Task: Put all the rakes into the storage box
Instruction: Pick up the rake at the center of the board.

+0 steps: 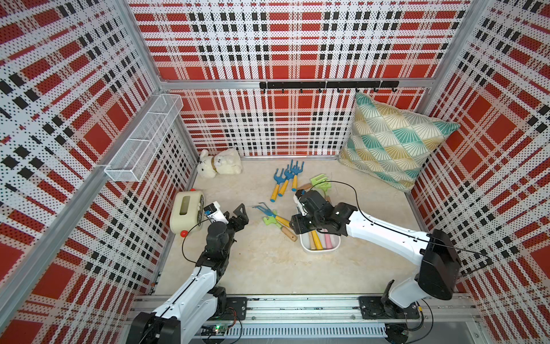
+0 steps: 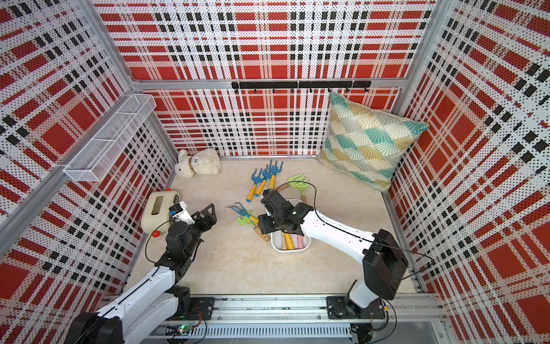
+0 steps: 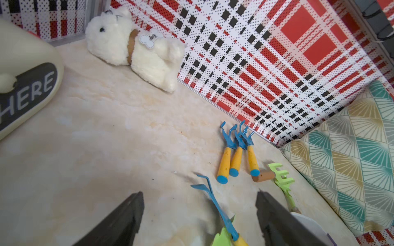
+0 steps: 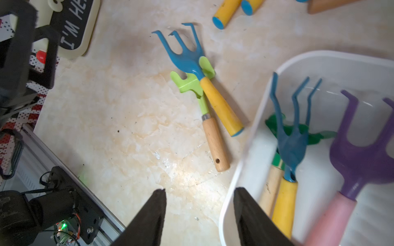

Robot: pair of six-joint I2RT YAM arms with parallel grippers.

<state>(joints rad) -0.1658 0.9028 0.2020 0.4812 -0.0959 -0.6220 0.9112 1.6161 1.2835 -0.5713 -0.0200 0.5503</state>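
Note:
The white storage box [image 1: 318,252] [image 2: 290,250] [image 4: 255,119] sits mid-floor, partly under my right arm. Inside lie a blue rake with a yellow handle [image 4: 292,144], a purple rake with a pink handle [image 4: 362,157] and a green one underneath. My right gripper [image 4: 199,191] [image 1: 296,226] is open and empty, one finger over the box's rim. Left of the box, a blue rake [image 1: 268,212] [image 4: 187,57] [image 3: 219,208] lies crossed over a light green, wooden-handled rake [image 1: 279,226] [image 4: 187,83]. My left gripper [image 1: 239,216] [image 3: 199,193] hovers open and empty beside them.
Three blue rakes [image 1: 285,178] and light green rakes [image 1: 320,183] lie further back. A plush dog [image 1: 220,163] is in the back left corner, a cream toy with a red knob [image 1: 186,213] by the left wall, a cushion [image 1: 393,140] back right, and a wire basket [image 1: 143,140] on the left wall.

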